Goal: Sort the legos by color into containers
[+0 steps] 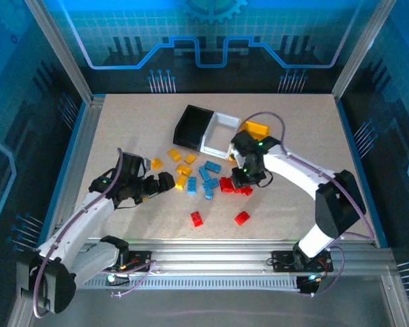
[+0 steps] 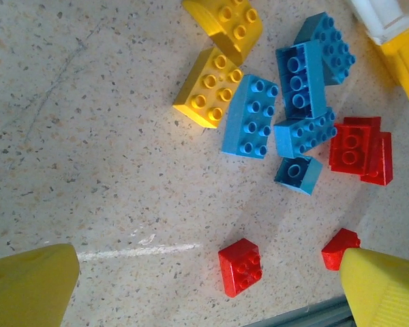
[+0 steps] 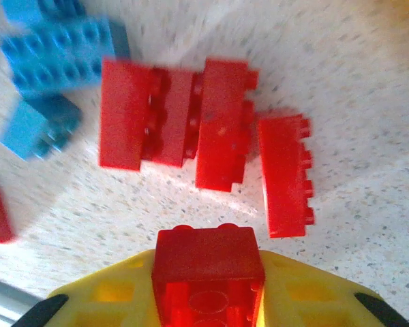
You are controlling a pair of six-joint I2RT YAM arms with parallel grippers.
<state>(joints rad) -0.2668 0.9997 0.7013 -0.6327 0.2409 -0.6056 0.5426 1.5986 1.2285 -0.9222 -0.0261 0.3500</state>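
The right end effector (image 3: 208,283) pinches 1 red brick (image 3: 208,253), likely for sorting; the left end effector (image 2: 211,283) gapes empty.

L arm (image 1: 82,218) stretched low, reaching to its R, L gripper (image 1: 165,182) jaws wide apart. R arm (image 1: 296,167) elbow bent, arcing in toward centre, R gripper (image 1: 242,178) pointing down, pinching a red brick (image 3: 208,269).

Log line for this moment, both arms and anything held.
left gripper: open, empty, near mixed bricks | right gripper: shut on red brick, above red pile | phase: pick
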